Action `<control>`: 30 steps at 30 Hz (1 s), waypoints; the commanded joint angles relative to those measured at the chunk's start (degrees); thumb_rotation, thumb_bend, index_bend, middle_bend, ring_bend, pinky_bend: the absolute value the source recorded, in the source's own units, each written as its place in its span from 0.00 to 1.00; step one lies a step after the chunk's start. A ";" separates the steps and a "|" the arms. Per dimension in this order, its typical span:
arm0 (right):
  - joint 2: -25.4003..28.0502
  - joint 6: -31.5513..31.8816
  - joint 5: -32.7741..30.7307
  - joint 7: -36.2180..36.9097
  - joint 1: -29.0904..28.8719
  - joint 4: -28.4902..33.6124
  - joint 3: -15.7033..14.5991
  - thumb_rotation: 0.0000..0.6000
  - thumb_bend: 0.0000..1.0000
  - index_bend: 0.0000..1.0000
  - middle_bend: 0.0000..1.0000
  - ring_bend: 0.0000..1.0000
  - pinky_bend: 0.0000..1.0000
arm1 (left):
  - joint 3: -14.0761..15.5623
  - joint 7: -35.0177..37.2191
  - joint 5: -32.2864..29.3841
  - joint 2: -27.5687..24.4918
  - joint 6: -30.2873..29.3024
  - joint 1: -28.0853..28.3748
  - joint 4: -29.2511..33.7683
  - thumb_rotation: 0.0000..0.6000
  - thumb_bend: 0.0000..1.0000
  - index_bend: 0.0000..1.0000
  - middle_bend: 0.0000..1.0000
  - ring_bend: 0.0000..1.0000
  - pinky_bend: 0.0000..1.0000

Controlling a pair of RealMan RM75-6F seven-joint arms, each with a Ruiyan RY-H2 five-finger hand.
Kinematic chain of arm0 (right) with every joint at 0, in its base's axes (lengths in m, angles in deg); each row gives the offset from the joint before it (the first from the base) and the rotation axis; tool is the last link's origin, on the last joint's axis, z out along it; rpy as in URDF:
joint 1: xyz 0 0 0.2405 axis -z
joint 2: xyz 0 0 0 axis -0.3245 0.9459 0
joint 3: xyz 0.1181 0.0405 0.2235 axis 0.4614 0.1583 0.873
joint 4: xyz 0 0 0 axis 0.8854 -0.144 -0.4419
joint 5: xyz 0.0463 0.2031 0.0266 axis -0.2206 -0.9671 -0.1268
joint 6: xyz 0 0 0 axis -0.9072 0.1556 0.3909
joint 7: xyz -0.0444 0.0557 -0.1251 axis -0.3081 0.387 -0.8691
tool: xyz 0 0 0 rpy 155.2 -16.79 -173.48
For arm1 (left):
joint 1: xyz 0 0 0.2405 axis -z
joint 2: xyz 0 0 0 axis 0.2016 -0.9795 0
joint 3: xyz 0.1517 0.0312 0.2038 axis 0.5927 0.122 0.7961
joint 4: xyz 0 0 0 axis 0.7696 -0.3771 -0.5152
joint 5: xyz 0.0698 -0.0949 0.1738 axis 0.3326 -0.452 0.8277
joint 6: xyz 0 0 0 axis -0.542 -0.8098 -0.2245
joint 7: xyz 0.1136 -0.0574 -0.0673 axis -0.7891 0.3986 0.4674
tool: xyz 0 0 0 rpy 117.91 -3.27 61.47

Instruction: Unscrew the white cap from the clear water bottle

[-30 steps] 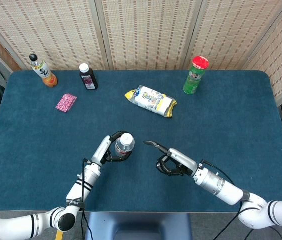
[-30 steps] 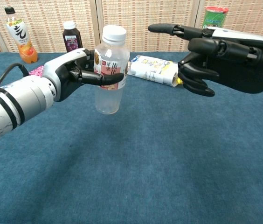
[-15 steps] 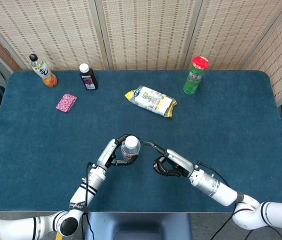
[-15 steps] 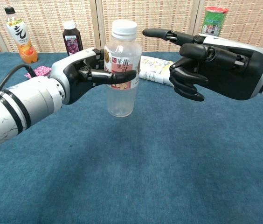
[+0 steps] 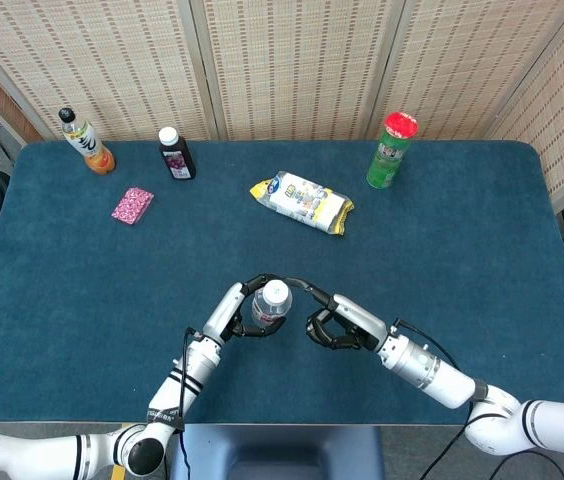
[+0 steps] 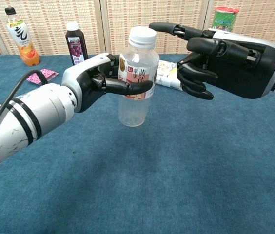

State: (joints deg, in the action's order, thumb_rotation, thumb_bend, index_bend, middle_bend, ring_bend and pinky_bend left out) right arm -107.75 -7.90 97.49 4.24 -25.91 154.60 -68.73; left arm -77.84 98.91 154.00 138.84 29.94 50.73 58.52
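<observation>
The clear water bottle (image 6: 137, 100) with a pink label stands upright, lifted just above the blue table, its white cap (image 6: 142, 35) on top. My left hand (image 6: 96, 83) grips it around the label, fingers wrapped across the front. My right hand (image 6: 224, 54) hovers just right of the bottle and holds nothing. One finger (image 6: 169, 28) stretches out toward the cap and ends close beside its top; the others curl under the palm. From the head view, the bottle (image 5: 271, 304) sits between the left hand (image 5: 241, 310) and right hand (image 5: 340, 322) near the table's front edge.
Along the back of the table stand an orange drink bottle (image 5: 86, 141), a dark juice bottle (image 5: 175, 153) and a green can with a red lid (image 5: 391, 150). A white and yellow snack bag (image 5: 303, 201) lies mid-table, with a pink packet (image 5: 132, 205) to its left.
My left hand has carried the bottle to the right, toward the right hand. The right hand has barely moved; its outstretched finger is now next to the cap.
</observation>
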 commanded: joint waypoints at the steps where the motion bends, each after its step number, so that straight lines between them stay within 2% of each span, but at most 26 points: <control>1: 0.06 -0.13 0.16 0.07 -0.09 0.24 -0.17 0.65 0.70 0.00 0.87 0.75 0.82 | -0.13 -0.33 0.16 0.10 -0.15 0.17 0.18 1.00 0.52 0.51 0.59 0.27 0.19; 12: 0.25 -0.20 0.74 0.16 -0.39 0.15 -0.57 0.65 0.70 0.00 0.88 0.76 0.82 | 0.19 -1.98 -0.33 -0.15 0.32 0.59 0.17 1.00 0.52 0.51 0.59 0.27 0.19; 21: 2.10 -1.32 1.40 -0.68 -1.34 1.13 -1.14 0.65 0.70 0.00 0.89 0.76 0.82 | 0.87 -3.74 0.10 -0.84 1.11 1.18 0.70 1.00 0.54 0.57 0.67 0.31 0.20; 30: 4.96 -4.17 2.56 0.27 -3.76 1.82 -2.12 0.65 0.70 0.00 0.90 0.77 0.83 | 2.93 -8.67 -0.11 -3.08 2.76 2.06 2.85 1.00 0.55 0.59 0.69 0.33 0.21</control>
State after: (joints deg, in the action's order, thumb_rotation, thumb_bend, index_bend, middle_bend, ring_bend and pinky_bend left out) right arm -103.07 -11.82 99.85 4.28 -29.40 156.33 -70.71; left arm -75.26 90.62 153.96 136.14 32.40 52.65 60.95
